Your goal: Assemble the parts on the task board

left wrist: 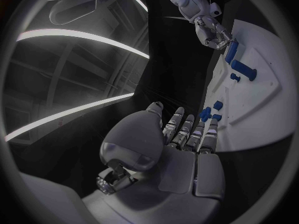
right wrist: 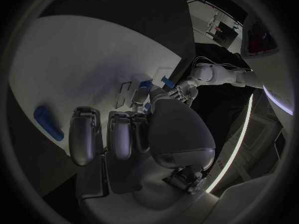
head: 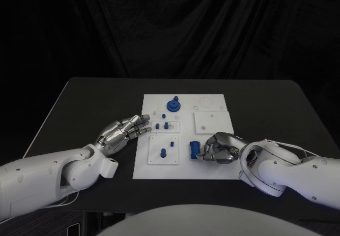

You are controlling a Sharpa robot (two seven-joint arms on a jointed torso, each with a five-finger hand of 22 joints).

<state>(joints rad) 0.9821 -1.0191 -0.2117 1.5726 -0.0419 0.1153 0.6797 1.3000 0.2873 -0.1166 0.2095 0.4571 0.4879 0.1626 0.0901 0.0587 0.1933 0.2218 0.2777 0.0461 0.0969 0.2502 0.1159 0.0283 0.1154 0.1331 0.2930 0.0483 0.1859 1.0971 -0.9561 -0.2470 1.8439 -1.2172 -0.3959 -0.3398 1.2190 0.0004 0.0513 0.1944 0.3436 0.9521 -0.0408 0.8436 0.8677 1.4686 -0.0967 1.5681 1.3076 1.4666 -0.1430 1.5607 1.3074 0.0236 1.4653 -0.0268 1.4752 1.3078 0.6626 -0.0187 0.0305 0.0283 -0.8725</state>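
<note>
We see the white task board (head: 212,169) in the middle of the black bench (head: 85,98), its blue parts (head: 162,126) on it. Our left hand (head: 126,130) hovers at its left edge, fingers spread, holding nothing. Our right hand (head: 221,147) curls beside a blue block (head: 194,149); whether it grips it we cannot tell

Left robot hand (head: 126,130) open, right robot hand (head: 221,147) curled.
</note>
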